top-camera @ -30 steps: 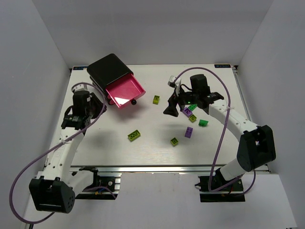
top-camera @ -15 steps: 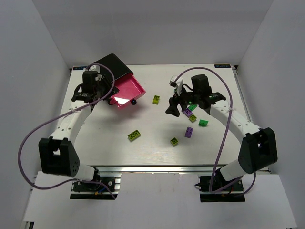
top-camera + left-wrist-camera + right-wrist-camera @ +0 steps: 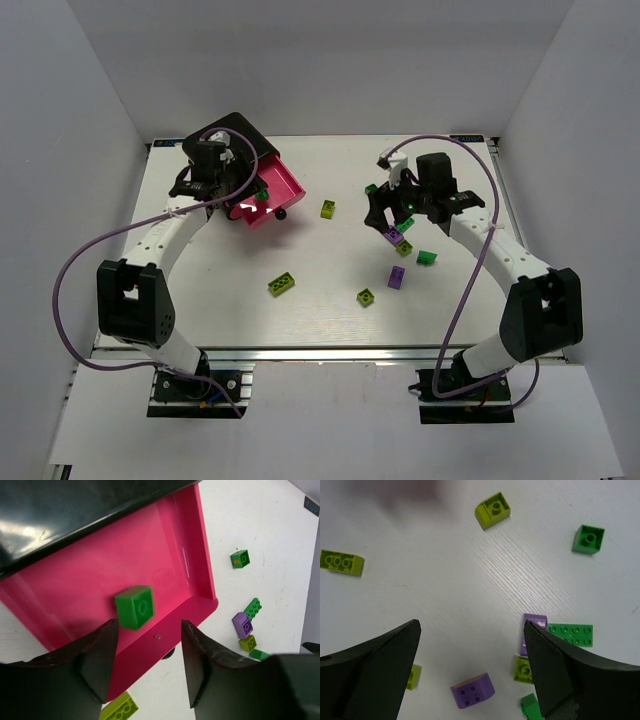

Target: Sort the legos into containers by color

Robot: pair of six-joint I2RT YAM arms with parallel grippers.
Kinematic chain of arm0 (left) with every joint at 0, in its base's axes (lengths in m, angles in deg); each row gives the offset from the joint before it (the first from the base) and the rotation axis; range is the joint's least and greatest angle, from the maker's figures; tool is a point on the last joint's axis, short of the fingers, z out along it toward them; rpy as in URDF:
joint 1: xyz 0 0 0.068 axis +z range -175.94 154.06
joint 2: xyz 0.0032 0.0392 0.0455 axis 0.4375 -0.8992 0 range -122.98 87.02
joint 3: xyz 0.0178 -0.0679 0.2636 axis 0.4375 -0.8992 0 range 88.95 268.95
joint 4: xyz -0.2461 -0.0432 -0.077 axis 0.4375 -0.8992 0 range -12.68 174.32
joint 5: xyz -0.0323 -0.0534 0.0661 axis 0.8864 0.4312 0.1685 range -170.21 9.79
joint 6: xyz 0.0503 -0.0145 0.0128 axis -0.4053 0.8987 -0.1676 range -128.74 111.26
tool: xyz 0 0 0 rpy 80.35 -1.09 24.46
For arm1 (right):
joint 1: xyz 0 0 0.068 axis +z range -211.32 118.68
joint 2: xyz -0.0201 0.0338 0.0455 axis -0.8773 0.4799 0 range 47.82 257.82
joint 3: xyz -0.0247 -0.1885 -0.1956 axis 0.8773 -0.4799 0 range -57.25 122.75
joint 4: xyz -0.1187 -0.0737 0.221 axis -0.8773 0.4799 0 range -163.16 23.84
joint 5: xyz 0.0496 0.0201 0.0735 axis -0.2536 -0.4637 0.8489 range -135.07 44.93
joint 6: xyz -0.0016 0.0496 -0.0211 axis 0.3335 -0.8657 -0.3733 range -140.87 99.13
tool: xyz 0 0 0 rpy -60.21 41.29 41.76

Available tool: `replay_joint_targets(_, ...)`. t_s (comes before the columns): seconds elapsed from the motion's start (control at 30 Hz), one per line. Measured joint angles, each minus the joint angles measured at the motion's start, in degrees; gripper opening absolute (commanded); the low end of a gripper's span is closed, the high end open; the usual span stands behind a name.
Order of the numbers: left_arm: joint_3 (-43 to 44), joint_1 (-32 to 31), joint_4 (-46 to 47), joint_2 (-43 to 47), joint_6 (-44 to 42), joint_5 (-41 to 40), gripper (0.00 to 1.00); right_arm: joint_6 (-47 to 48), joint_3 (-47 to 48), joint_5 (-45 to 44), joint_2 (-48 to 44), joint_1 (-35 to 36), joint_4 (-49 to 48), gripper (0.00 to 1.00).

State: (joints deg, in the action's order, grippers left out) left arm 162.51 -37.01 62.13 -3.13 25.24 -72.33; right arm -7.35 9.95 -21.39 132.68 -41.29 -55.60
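**Left gripper** (image 3: 148, 625): the jaws are spread apart. Nothing is held between them and nothing is touched. It is positioned over the open drawer (image 3: 200, 555), close to its front wall, at about 10 o'clock on the table (image 3: 320, 320) in the top view.

**Drawer**: magenta, drawn out of the black cabinet (image 3: 75, 505). One green brick (image 3: 134, 607) is seen inside, near the middle of the floor. It is slightly blurred, and whether it lies flat on the floor cannot be told.

**Right gripper** (image 3: 470, 625): the jaws are spread wide. Nothing is gripped and nothing is touched. It is held above the table at about 2 o'clock in the top view.

**Loose bricks, right wrist view**:
- A rounded purple brick (image 3: 472, 691) is found at 6 o'clock, on the table below the gap between the fingers.
- A lime brick (image 3: 493, 510) is found at 12 o'clock.
- A square green brick (image 3: 588, 539) is found at 2 o'clock.
- A long lime brick (image 3: 341, 562) is found at 10 o'clock.
- A cluster is found at 4 o'clock. A square purple brick (image 3: 534, 630) is set just beside a green plate (image 3: 571, 634), with a small lime brick (image 3: 524, 669) just below them.

**Loose bricks, top view**: two lime pieces (image 3: 282, 284) and a purple one are scattered near the table's middle, well apart from the drawer.
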Motion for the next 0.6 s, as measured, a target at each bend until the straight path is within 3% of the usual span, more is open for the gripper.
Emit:
replay_joint_targets(0.1,1.22,-0.26,-0.13,-0.94,0.04,-0.13,0.71,-0.96,0.5,-1.07,1.77,-1.73,0.83,0.89)
replay_joint_targets(0.23,2.97,-0.68,-0.37,-1.03,-0.11,-0.55,0.71,-1.11,0.55,-1.84,3.08,-3.82,2.38,0.89)
replay_joint_targets(0.3,3.87,-0.74,-0.42,-0.96,-0.15,-0.66,0.68,-0.33,1.11,-1.92,3.63,-4.81,3.72,0.89)
replay_joint_targets(0.37,4.13,-0.76,-0.5,-0.37,-0.26,-0.68,0.58,1.92,2.27,-1.57,4.2,-5.9,5.29,0.88)
replay_joint_targets(0.43,4.09,-0.76,-0.81,1.03,-0.57,-0.46,0.5,6.54,3.98,0.22,4.76,-7.3,8.24,0.85)
replay_joint_targets(0.5,3.15,-0.76,-0.61,3.93,-0.72,0.09,0.48,13.14,6.45,2.43,5.51,-8.55,12.9,0.84)
replay_joint_targets(0.6,-1.36,-0.79,0.46,12.39,-0.85,0.83,0.57,26.21,10.1,5.03,6.58,-10.45,21.29,0.81)
